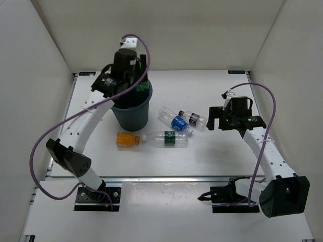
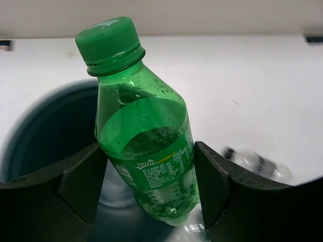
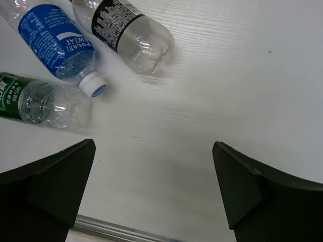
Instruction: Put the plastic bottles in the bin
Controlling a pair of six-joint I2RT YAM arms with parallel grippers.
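My left gripper (image 1: 135, 83) is shut on the green bottle (image 1: 143, 88) and holds it over the mouth of the teal-grey bin (image 1: 130, 115). In the left wrist view the green bottle (image 2: 144, 136) stands cap up, a little tilted, between my fingers, with the bin (image 2: 48, 136) below. On the table lie the orange bottle (image 1: 127, 139), the green-label clear bottle (image 1: 166, 139), the blue-label bottle (image 1: 175, 121) and the dark-label bottle (image 1: 194, 118). My right gripper (image 1: 216, 121) is open and empty, just right of the dark-label bottle (image 3: 123, 30). The blue-label bottle (image 3: 53, 38) and the green-label bottle (image 3: 35, 101) also show there.
White walls enclose the table on the left, back and right. A metal rail (image 1: 166, 178) runs along the table's near edge. The purple cables loop off both arms.
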